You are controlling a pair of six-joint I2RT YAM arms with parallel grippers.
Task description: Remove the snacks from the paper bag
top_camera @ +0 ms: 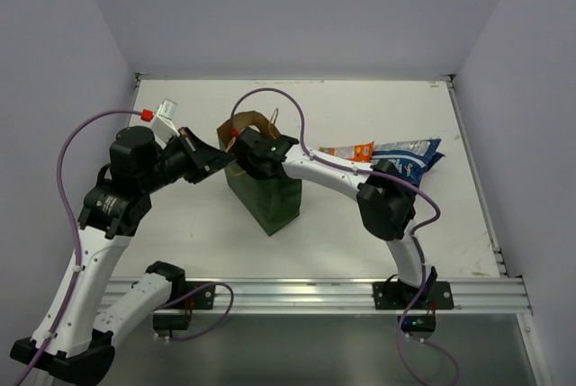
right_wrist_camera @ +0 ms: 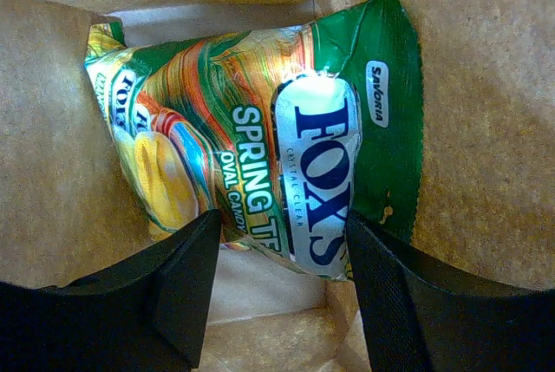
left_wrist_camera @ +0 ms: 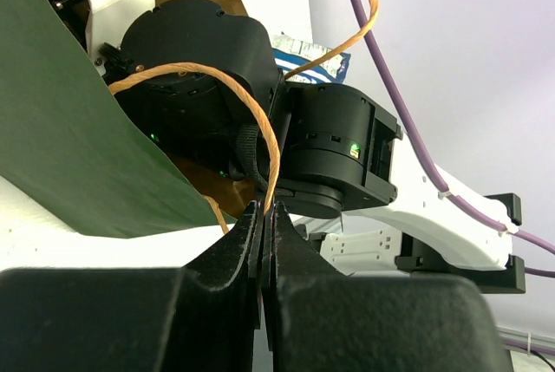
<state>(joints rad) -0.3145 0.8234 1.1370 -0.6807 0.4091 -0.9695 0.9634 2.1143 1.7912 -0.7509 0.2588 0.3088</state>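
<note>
The dark green paper bag (top_camera: pixel 270 199) stands upright mid-table, its brown inside showing at the mouth. My left gripper (top_camera: pixel 219 159) is shut on one thin loop handle (left_wrist_camera: pixel 260 120) at the bag's left rim; the jaws meet on the cord. My right arm's wrist (top_camera: pixel 263 148) reaches down into the bag, its fingers hidden from above. Inside, my right gripper (right_wrist_camera: pixel 277 255) is open, its fingers (right_wrist_camera: pixel 186 281) on either side of the lower edge of a green foil candy packet (right_wrist_camera: pixel 260 146). An orange packet (top_camera: pixel 349 150) and the blue-and-white bag (top_camera: pixel 409 156) lie on the table to the right.
The bag's brown walls (right_wrist_camera: pixel 61 181) close in around my right gripper. The right arm's purple cable (top_camera: pixel 270 91) arcs over the bag. The white table (top_camera: pixel 180 242) ends at walls behind and to the sides, and at a metal rail (top_camera: pixel 315 294) in front.
</note>
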